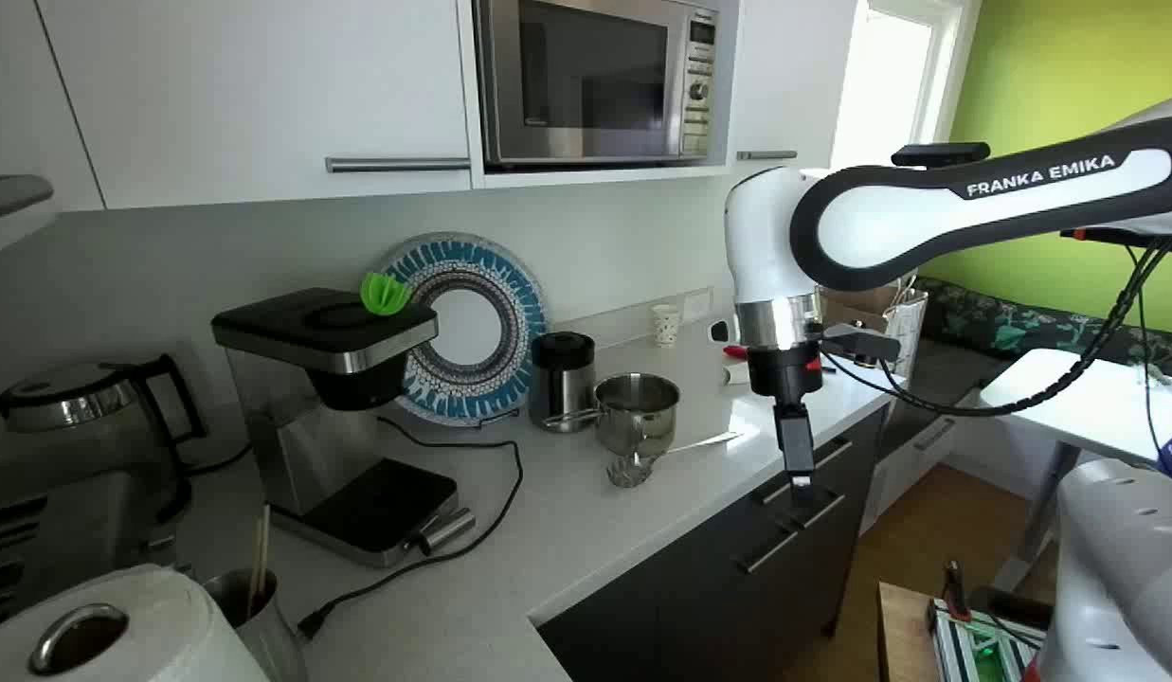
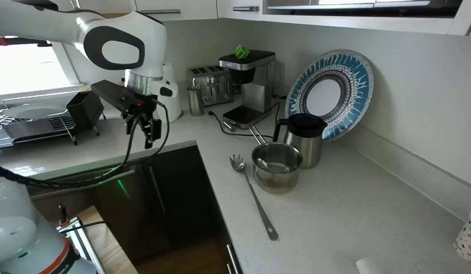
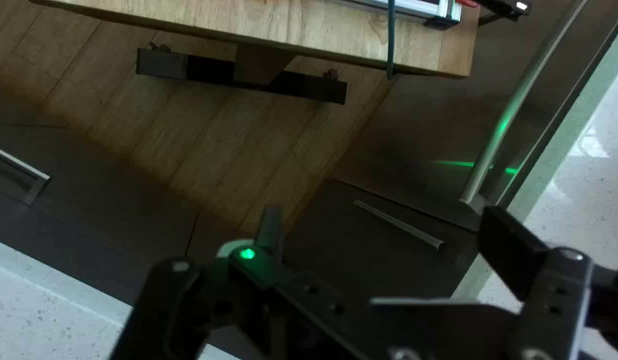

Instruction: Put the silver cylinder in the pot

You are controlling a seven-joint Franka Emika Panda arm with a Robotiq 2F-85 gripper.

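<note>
Pale counter holds whole job. Coffee maker set back, probably out of way. Thermal carafe just beside steel saucepan, pan lidless, mouth up for drop-in imo. My gripper past counter edge, jaws wide, nothing held. Small silver cylinder at coffee maker's base, likely target; can't tell if loose.

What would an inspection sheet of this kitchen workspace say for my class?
Surface: pale speckled worktop, with glare.
Job's things: small round shiny steel pot, upright; silver cylinder, not identifiable for certain.
Clutter: long grey metal pasta server beside the pot; steel jug with black lid.
Gripper: black two-finger gripper, open, holding nothing.
Cables: black power cord on worktop; thick black ribbed cable sags.
Surroundings: white cabinets, silver microwave above.
</note>
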